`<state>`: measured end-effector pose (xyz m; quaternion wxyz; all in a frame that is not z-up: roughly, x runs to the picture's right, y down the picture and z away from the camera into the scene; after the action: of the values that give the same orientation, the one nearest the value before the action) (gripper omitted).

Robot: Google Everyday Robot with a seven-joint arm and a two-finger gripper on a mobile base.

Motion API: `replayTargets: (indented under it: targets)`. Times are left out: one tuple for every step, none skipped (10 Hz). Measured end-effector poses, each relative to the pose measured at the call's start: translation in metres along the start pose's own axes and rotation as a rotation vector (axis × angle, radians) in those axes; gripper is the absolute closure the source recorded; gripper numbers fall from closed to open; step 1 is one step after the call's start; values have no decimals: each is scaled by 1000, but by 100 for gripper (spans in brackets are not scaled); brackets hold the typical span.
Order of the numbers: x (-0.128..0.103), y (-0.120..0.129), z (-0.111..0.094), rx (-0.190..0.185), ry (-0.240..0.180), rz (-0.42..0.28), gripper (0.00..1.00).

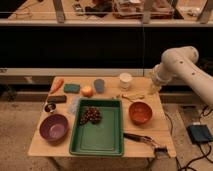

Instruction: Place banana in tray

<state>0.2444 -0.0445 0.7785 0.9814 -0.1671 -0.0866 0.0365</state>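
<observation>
The banana (132, 95) is small, slim and pale yellow. It lies on the wooden table just behind the orange bowl (140, 112). The green tray (102, 137) sits at the middle front of the table, with a dark bunch of grapes (91, 115) in its back left corner. My white arm (177, 62) reaches in from the right. My gripper (153, 88) hangs over the table's back right edge, a little right of the banana and above it.
On the table are a purple bowl (54, 127), a carrot (57, 84), a green sponge (71, 88), a round yellow-orange fruit (87, 90), a grey cup (99, 85) and a white cup (125, 80). A dark-handled tool (141, 138) lies at the front right.
</observation>
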Motion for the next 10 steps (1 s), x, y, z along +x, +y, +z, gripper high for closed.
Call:
replayTargets:
  targets:
    - [-3, -19, 8, 10, -28, 4, 35]
    - [-7, -49, 24, 22, -80, 14, 35]
    - [-7, -65, 36, 23, -111, 23, 35]
    - [-9, -82, 54, 23, -147, 33, 35]
    - [-10, -93, 78, 20, -169, 44, 35]
    - [-6, -98, 96, 19, -173, 61, 35]
    - [-1, -98, 106, 19, -171, 72, 35]
    - [1, -97, 112, 25, -168, 79, 35]
    - [3, -94, 111, 32, -165, 84, 35]
    - [5, -87, 106, 37, -155, 88, 35]
